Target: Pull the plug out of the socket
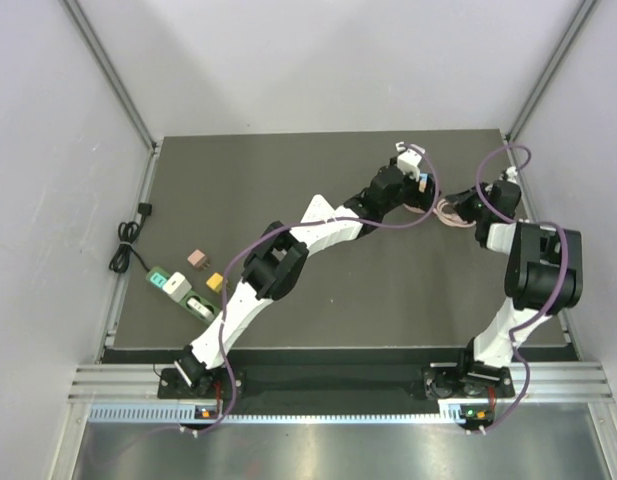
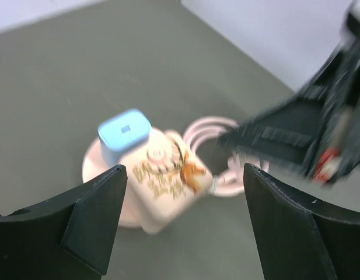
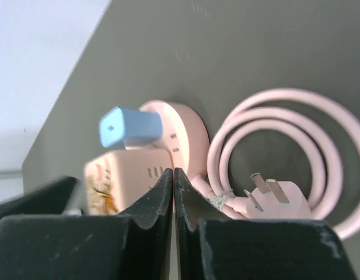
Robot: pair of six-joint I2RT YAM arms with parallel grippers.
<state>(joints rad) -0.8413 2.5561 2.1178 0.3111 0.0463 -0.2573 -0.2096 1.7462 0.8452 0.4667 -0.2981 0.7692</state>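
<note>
Left wrist view: the blue plug sits in the pink socket at centre frame on the dark worktop, with the left end effector open, 1 finger to either side of the socket. Right wrist view: the right end effector is closed on nothing, low in the frame just before the socket. Clamp the plug with the left, reopen the right around the socket, then pull straight along the pins, or the socket will likely lift too.
</note>
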